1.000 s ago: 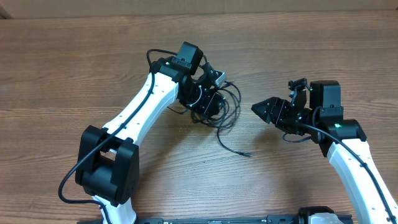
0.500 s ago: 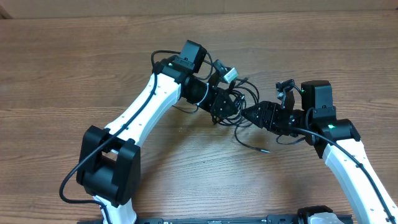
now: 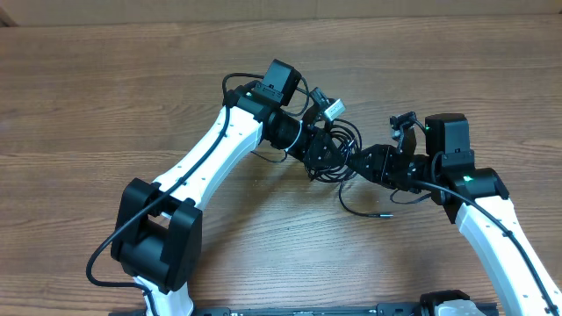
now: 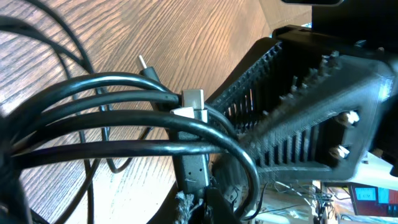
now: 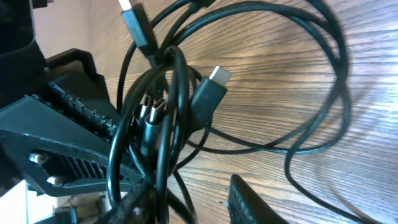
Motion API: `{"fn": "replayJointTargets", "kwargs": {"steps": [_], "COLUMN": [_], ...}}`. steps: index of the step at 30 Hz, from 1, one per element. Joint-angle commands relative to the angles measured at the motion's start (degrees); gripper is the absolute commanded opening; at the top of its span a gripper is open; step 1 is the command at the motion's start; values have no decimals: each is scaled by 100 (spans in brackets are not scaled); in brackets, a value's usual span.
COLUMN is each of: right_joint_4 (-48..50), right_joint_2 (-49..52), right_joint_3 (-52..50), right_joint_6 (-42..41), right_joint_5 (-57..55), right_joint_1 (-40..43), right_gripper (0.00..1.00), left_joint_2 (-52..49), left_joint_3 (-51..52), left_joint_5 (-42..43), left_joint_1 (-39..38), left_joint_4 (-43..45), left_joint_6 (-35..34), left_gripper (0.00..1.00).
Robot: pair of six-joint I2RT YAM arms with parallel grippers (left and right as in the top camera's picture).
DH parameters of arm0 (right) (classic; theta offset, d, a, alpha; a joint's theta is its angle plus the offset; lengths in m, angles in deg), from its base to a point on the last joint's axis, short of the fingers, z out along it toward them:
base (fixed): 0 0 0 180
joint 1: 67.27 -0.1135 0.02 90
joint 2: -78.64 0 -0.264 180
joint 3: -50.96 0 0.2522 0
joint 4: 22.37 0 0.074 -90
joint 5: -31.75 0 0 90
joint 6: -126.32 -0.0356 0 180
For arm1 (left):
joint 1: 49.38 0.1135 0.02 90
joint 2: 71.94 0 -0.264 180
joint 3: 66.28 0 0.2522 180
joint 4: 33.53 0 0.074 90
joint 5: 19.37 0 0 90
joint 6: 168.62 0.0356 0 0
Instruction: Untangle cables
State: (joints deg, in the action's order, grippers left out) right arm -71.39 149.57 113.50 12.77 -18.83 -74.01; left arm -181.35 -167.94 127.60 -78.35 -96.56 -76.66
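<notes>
Nowhere near done here: the cables are one knotted bunch over mid-bench, with loops crossing, plugs poking out and one loose tail dangling above the wood. Our left hand is clamped on the bunch (lifting it, we think). The right hand has its tips in the loops, but we can't tell if it's gripping.

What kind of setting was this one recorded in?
Probably a robotics lab or test bench: a left arm and right arm mounted at one edge of a wood-grain table, working a tangle of black cables.
</notes>
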Motion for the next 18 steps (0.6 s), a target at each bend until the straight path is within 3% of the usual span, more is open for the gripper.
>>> {"fn": "replayJointTargets", "kwargs": {"steps": [1,5,10,18], "right_joint_4": [-11,-229,-688,-1178], "right_joint_2": [13,13,13,13], "right_joint_3": [107,107,107,107], "right_joint_6": [87,-179,-691,-1292], "right_joint_5": [-345,-1019,-2105,-3150], "right_joint_1": [-7,-7,-4,0], "right_gripper": [24,4,4,4], "left_joint_2": [133,133,133,133], "left_joint_3": [-125,-125,-125,-125], "left_joint_5": [437,437,433,396], "left_joint_1": [-81,-57,-39,275], "left_joint_4": [17,-20,-22,-245], "left_joint_6": [15,15,20,85], "left_gripper": [4,6,14,6]}}
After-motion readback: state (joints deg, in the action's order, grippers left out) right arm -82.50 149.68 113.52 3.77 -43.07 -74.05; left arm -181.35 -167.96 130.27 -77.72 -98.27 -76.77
